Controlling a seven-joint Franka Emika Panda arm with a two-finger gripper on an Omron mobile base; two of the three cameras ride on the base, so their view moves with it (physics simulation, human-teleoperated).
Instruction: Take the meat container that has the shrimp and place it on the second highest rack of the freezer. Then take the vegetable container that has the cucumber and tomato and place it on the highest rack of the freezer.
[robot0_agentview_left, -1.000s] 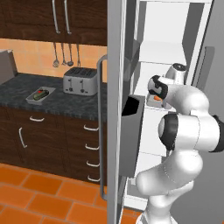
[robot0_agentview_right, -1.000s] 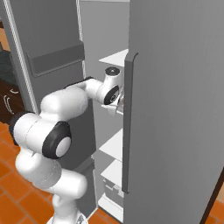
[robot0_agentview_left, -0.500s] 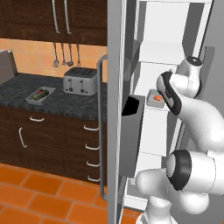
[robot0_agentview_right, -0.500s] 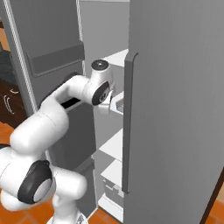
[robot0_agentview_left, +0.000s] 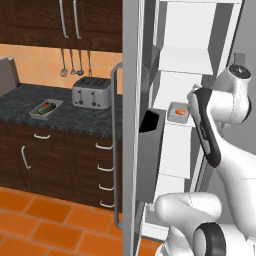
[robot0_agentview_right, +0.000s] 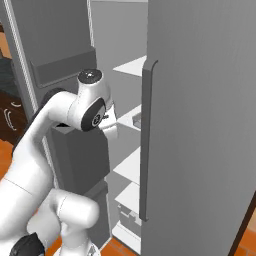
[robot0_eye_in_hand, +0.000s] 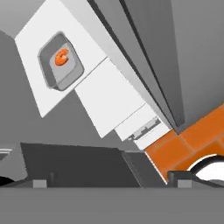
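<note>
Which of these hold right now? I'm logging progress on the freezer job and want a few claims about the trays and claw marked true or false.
1. The meat tray sits on a freezer shelf. True.
2. The claw grips the meat tray. False: the tray lies apart from it on the shelf.
3. The shrimp lies in the meat tray. True.
4. The vegetable tray is in the freezer. False: it is on the counter, left of the toaster.
5. The freezer door is shut. False: it stands open.
</note>
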